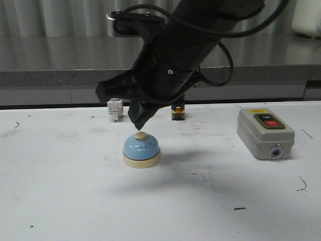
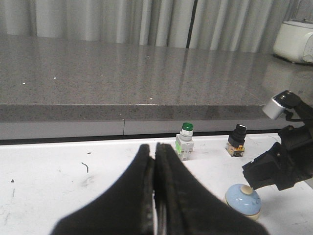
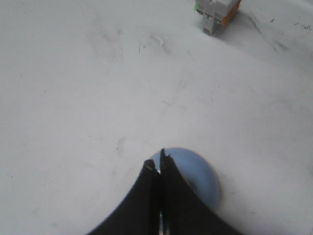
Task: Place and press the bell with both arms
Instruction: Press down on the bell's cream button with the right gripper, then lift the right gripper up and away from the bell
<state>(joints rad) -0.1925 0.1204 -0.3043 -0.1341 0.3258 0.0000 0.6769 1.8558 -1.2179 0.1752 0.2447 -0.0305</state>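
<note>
Bell (image 1: 142,149): light-blue dome on a cream round base, cream knob on top, faint dark scuffs on the dome. It stands upright on the white table (image 1: 60,201), which carries scattered black marks.

Right gripper (image 1: 137,126) hangs directly over the bell, tip pointed down at the knob; whether it touches the knob cannot be told from the front view. In its wrist view the right gripper (image 3: 158,166) has its fingers pressed together, nothing between them, with the bell (image 3: 198,176) showing just under the tips.

Left gripper (image 2: 154,152) appears only in its own wrist view, fingers together with only a thin seam between them, holding nothing. From there the bell (image 2: 243,199) sits well off to one side, partly under the right arm (image 2: 286,156).

Beyond the bell, near the table's back edge: a small green-capped push button (image 2: 185,140) and a black-knobbed switch (image 2: 237,139), both partly hidden by the arm (image 1: 175,60) in the front view. Right of the bell, well apart, a grey switch box (image 1: 265,133) with black and red buttons. Behind the table runs a grey stone counter (image 2: 122,73).
</note>
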